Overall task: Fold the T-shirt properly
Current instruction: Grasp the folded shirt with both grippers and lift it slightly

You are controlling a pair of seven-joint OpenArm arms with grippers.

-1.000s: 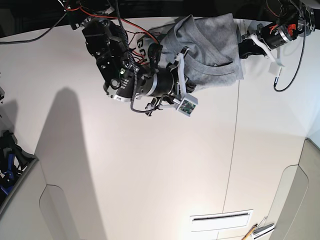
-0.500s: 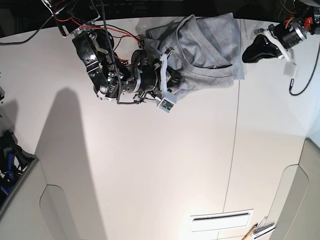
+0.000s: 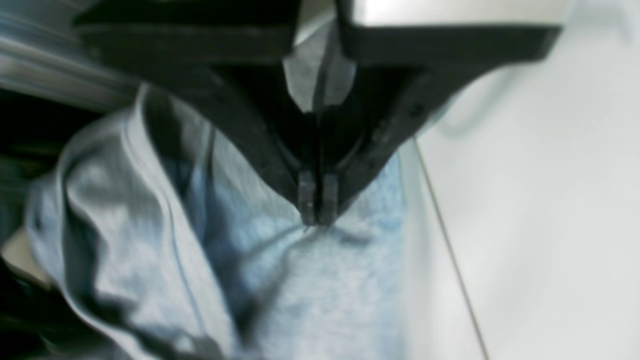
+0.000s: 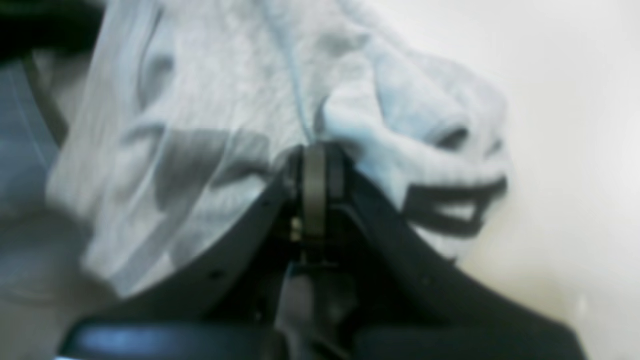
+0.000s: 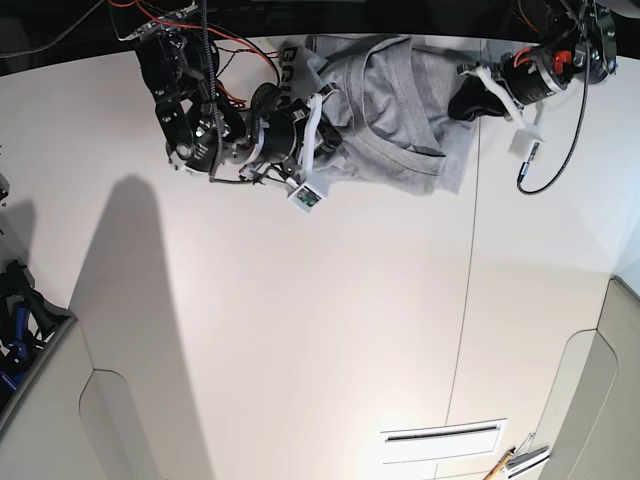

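The T-shirt [image 5: 400,110] is lying bunched at the far edge of the white surface [image 5: 330,330], black lettering showing on a fold near the right tool [image 4: 315,150]. That tool is pressing its fingers together on a ridge of grey cloth — pinching it. The left tool [image 3: 317,200] is sitting at the shirt's other side, tips pressed together just above the fabric — whether cloth is caught between them, I cannot tell.

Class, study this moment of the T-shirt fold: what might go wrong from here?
1. The T-shirt is bunched at the table's far edge, so it may slide off.
2. The right gripper pinches only a small bunch of fabric, which may slip.
3. The left gripper, shut at the cloth, may snag and drag it.
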